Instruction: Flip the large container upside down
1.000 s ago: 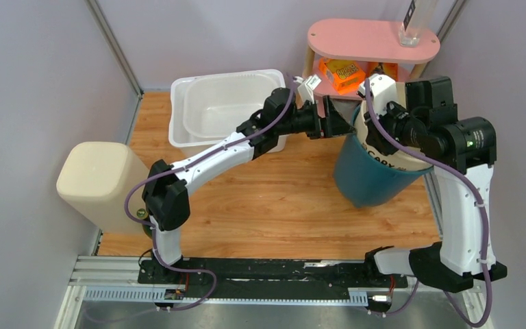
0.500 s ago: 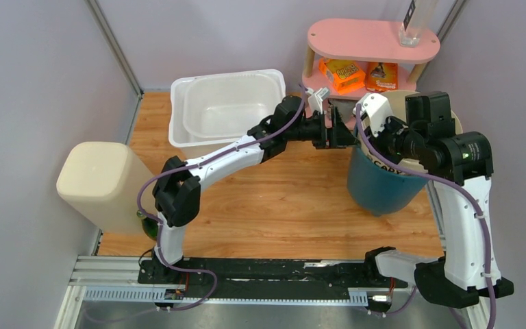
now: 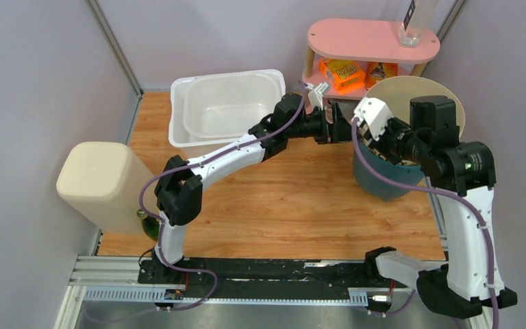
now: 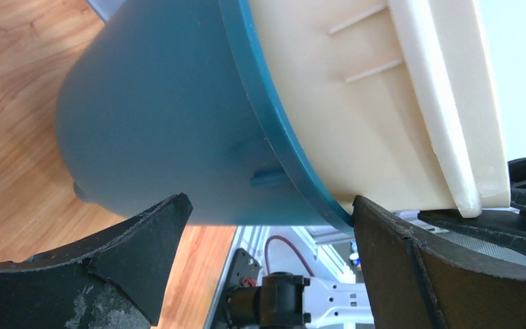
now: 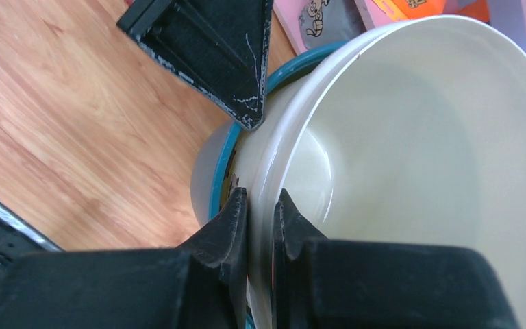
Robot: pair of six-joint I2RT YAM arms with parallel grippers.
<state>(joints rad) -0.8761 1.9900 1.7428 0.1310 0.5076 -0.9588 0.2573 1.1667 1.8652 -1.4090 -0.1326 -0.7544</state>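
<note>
Teal-and-cream round plastic container (image 3: 383,181) tilted, rim pinched by right hand (image 5: 260,200). Left hand (image 4: 270,205) spread alongside. Inversion judged incomplete.

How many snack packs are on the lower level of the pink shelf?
2. One orange pack sits on the left; the second pack lies right of it, partly behind the rim of the tilted bucket. More may be hidden behind the bucket.

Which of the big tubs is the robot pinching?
The round teal-and-cream bucket on the right: the right gripper is pinched shut on its rim. The white tub and the beige bin stand apart, with nothing gripping them.
</note>
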